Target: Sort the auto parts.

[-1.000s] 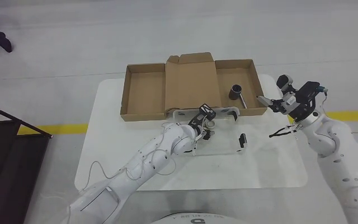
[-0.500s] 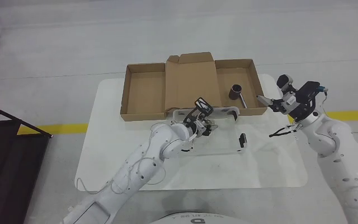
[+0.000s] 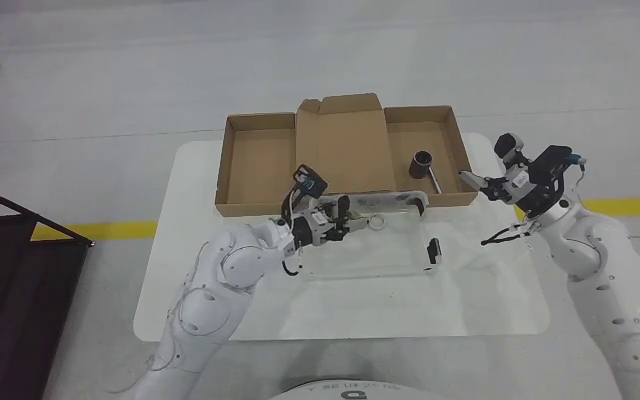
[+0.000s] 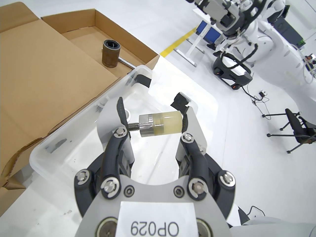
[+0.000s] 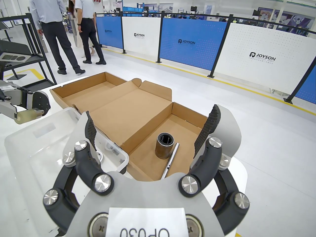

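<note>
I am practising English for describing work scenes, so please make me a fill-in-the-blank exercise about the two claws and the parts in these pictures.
1. The pale cylinder is gripped by the ____ claw, above the clear tub.
2. The right claw is ____ and holds nothing.
3. In the cardboard box, ____ parts show: a dark cylinder and a metal rod.

Missing words: left; open; two.
</note>
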